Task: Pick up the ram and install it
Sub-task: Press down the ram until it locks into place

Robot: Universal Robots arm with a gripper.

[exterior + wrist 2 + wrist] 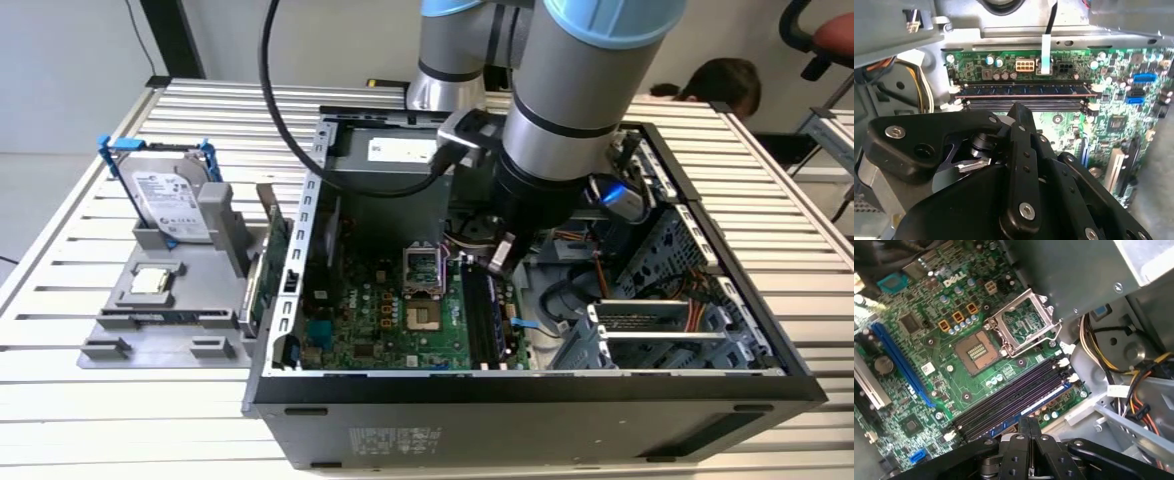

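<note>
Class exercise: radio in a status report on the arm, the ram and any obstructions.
Tool shut, empty, just above the slots. Ram seated in the outermost motherboard slot. Neighbouring slots bare. Cables beside the slots, not in the way.

Motherboard (929,365): green, with black chips and silver solder points.
Ram (1024,90): dark blue board, black chips in a row.
Slots (1009,400): black, in parallel lines, with white end clips.
Long connector (899,362): blue.
Hand (1021,117): matte black, silver screw heads.
Arm (587,90): grey, with a light blue cap.
Case (534,385): black rim, grey metal inside.
Drive (171,205): silver, in a blue frame.
Holder (160,300): grey.
Surface (80,400): white slats, ribbed.
Cables (1141,375): yellow, orange, black.
</note>
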